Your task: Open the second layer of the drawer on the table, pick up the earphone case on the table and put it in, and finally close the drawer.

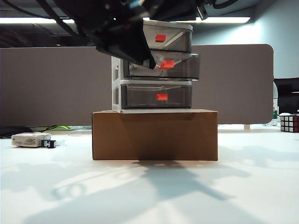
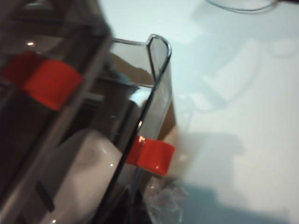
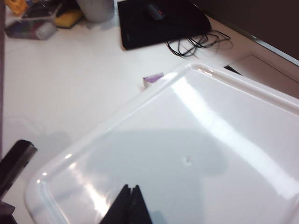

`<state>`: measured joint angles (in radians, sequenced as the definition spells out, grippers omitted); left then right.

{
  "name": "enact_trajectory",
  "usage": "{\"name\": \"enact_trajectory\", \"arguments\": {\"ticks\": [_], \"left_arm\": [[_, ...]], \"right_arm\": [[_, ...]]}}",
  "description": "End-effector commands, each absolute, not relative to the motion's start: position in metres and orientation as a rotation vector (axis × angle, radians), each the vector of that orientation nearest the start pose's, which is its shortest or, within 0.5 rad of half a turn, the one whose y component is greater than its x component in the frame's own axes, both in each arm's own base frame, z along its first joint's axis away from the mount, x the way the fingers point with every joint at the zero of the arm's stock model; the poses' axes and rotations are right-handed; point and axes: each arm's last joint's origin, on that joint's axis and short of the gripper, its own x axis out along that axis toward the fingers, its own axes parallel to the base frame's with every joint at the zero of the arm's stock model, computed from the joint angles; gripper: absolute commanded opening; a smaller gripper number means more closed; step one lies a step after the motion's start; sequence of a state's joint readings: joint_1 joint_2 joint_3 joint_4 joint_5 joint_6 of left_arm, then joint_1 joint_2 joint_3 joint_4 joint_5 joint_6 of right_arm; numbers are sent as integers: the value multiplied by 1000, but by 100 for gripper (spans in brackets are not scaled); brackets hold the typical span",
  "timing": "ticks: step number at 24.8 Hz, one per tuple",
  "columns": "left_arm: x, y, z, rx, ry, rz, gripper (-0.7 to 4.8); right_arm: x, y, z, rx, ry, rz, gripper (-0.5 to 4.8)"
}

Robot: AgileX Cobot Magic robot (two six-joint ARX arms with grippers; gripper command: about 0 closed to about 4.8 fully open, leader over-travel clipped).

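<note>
1. Left gripper (image 1: 152, 63), jaws clenched, presses the orange handle (image 2: 152, 156) of the smoky translucent middle drawer (image 1: 161, 67), part-open.
2. Small white rounded earphone case (image 2: 86, 175) lies inside, behind the jaws.
3. Right gripper (image 3: 130, 205), jaws clenched and empty, hovers over the white drawer unit's top (image 3: 196, 154).
4. Skewed pushing could jam the drawer.

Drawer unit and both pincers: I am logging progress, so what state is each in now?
Top drawer: shut.
Second layer: pulled partly out.
Bottom drawer: shut.
Earphone case: inside the second layer.
Left pincer: shut, at the second layer's front, by its handle.
Right pincer: shut, over the unit's white top.
</note>
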<state>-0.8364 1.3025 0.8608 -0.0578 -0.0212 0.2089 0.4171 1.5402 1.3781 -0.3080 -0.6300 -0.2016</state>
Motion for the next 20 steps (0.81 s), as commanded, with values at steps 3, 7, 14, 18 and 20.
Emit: {"name": "enact_trajectory", "arguments": {"ticks": [3, 7, 14, 18, 20], "left_arm": [[200, -213, 259, 416, 325, -709, -6], [204, -212, 257, 460, 320, -559, -6], [205, -209, 258, 484, 318, -446, -6], [206, -207, 258, 496, 317, -390, -6], [206, -207, 258, 498, 317, -391, -6]], "right_arm": [[307, 154, 346, -174, 380, 1047, -5], [307, 153, 344, -207, 392, 1020, -5], [308, 153, 344, -226, 379, 1016, -5], [308, 153, 344, -226, 378, 1015, -5], [308, 153, 345, -226, 373, 1015, -5]]}}
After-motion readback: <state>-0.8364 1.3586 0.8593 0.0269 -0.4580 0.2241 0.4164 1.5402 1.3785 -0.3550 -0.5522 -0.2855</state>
